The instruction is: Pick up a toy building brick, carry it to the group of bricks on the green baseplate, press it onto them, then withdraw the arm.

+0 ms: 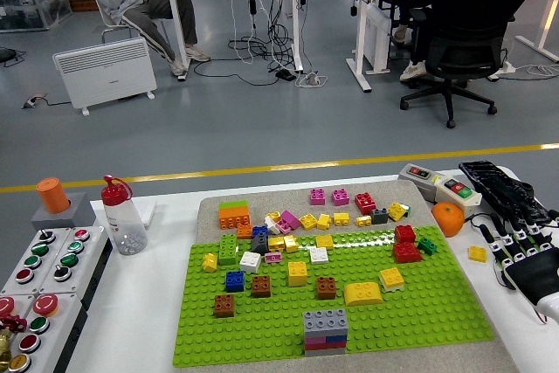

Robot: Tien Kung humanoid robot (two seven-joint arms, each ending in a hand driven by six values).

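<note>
A green baseplate (419, 307) lies on the table with many coloured bricks on it. A stack of grey, purple, blue and red bricks (325, 332) stands near its front edge. Loose bricks, among them pink ones (328, 196) and a red one (365, 203), lie on the grey mat (210, 212) behind the plate. My right hand (517, 247) hovers at the right edge of the table, fingers spread and holding nothing, well right of the baseplate. A small yellow brick (477, 254) lies just left of that hand. The left arm is out of view.
An orange (448, 218) and a button box (439, 184) sit right of the mat, with a black keyboard-like device (498, 186) behind. At the left stand a bottle with a red cap (123, 216) and a panel of red and green buttons (39, 277).
</note>
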